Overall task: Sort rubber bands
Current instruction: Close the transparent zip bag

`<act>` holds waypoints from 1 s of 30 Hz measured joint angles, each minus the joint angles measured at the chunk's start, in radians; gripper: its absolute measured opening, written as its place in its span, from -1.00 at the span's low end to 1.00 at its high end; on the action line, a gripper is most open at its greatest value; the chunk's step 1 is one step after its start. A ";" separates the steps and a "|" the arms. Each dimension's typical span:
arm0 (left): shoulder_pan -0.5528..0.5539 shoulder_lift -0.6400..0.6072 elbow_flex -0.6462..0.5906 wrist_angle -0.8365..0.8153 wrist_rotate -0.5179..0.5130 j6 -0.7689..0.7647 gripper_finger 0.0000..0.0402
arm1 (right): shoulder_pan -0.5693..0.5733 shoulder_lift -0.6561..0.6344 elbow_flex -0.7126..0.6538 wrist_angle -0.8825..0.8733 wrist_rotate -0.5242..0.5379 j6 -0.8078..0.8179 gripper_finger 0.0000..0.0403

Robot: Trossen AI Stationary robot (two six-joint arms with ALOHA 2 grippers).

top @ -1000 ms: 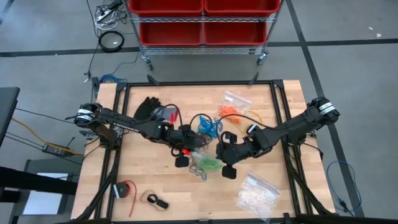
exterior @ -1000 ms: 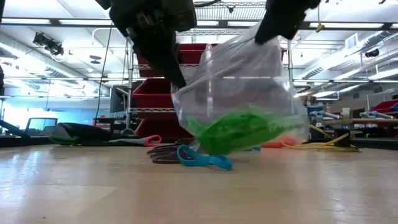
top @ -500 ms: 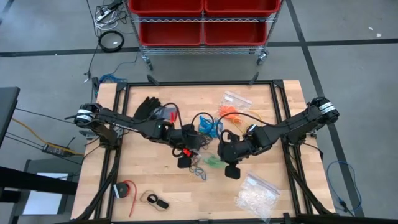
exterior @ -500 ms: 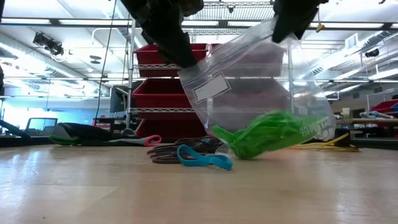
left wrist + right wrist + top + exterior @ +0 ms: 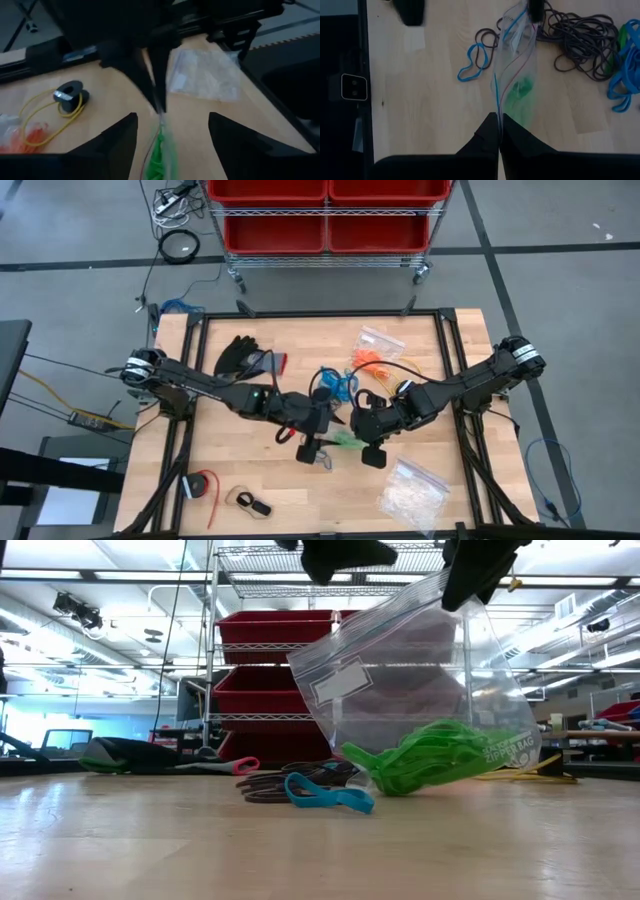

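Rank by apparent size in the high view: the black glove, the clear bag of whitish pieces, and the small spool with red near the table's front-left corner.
1. Clear bag of whitish pieces: largest.
2. Black glove: smaller.
3. Small spool with red: clearly smallest.

One camera looks straight down, one sits low on the table (image 5: 150, 840), both seeing the clear bag (image 5: 400, 670) of green pieces.

Left gripper (image 5: 312, 448) spread wide mid-table; right gripper (image 5: 498, 131) pinched tight beside it.
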 joint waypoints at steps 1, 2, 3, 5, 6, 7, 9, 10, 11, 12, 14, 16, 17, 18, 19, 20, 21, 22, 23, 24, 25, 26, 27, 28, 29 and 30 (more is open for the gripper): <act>0.001 0.004 0.000 0.001 -0.001 -0.002 0.27 | 0.000 0.000 0.000 0.002 0.002 -0.001 -1.00; 0.006 0.017 0.000 0.012 -0.001 -0.005 0.28 | 0.000 0.000 0.000 0.006 0.007 -0.001 -1.00; 0.010 0.026 0.000 0.022 0.000 -0.005 0.29 | 0.000 0.000 0.000 0.009 0.013 -0.004 -1.00; 0.015 0.048 -0.001 0.019 0.013 -0.019 0.30 | 0.000 0.000 0.000 0.018 0.020 -0.010 -1.00; 0.017 0.062 -0.001 0.037 0.029 -0.023 0.30 | -0.001 0.000 0.000 0.023 0.023 -0.014 -1.00; 0.017 0.075 -0.001 0.051 0.038 -0.025 0.30 | -0.001 0.001 0.000 0.024 0.026 -0.015 -1.00; 0.017 0.096 -0.001 0.066 0.044 -0.025 0.30 | -0.004 0.001 0.000 0.029 0.026 -0.018 -1.00; 0.017 0.107 -0.001 0.081 0.038 -0.025 0.30 | -0.005 0.001 0.000 0.029 0.026 -0.018 -1.00; 0.017 0.114 -0.001 0.093 0.022 -0.025 0.30 | -0.006 0.001 0.000 0.029 0.026 -0.018 -1.00; 0.017 0.119 -0.001 0.099 0.008 -0.025 0.30 | -0.006 0.001 0.000 0.031 0.026 -0.018 -1.00; 0.025 0.129 0.010 0.085 0.000 -0.025 0.30 | -0.007 0.001 0.000 0.037 0.028 -0.018 -1.00; 0.029 0.142 0.036 0.069 0.000 -0.025 0.30 | -0.007 0.001 0.000 0.041 0.028 -0.019 -1.00; 0.031 0.143 0.044 0.042 0.000 -0.025 0.30 | -0.007 0.001 0.000 0.046 0.027 -0.019 -1.00; 0.034 0.153 0.057 0.023 0.000 -0.025 0.28 | -0.006 0.001 0.000 0.052 0.027 -0.022 -1.00; 0.035 0.160 0.072 0.021 -0.002 -0.025 0.27 | -0.007 0.001 0.000 0.055 0.027 -0.026 -1.00; 0.035 0.162 0.078 -0.003 -0.004 -0.025 0.24 | -0.007 0.001 0.000 0.059 0.028 -0.028 -1.00; 0.035 0.162 0.082 -0.040 -0.005 -0.025 0.21 | -0.007 0.001 0.000 0.066 0.028 -0.029 -1.00; 0.035 0.161 0.091 -0.054 -0.005 -0.024 0.17 | -0.007 0.001 0.000 0.072 0.028 -0.033 -1.00; 0.035 0.162 0.096 -0.052 -0.005 -0.023 0.12 | -0.007 0.001 -0.001 0.069 0.028 -0.036 -1.00; 0.035 0.161 0.096 -0.052 -0.005 -0.022 0.06 | -0.007 0.001 -0.001 0.068 0.028 -0.037 -1.00; 0.035 0.159 0.096 -0.050 -0.004 -0.022 0.00 | -0.007 0.001 -0.001 0.070 0.028 -0.037 -1.00; 0.035 0.159 0.097 -0.050 0.000 -0.021 -0.07 | -0.007 0.002 -0.001 0.069 0.029 -0.041 -1.00; 0.035 0.159 0.097 -0.054 0.007 -0.019 -0.14 | -0.007 0.001 -0.001 0.070 0.030 -0.045 -1.00; 0.035 0.159 0.097 -0.057 0.014 -0.015 -0.22 | -0.007 0.001 -0.001 0.070 0.030 -0.045 -1.00; 0.035 0.159 0.097 -0.058 0.019 -0.007 -0.30 | -0.007 0.001 -0.001 0.069 0.031 -0.045 -1.00; 0.035 0.159 0.097 -0.058 0.023 -0.001 -0.38 | -0.007 0.001 -0.001 0.070 0.032 -0.045 -1.00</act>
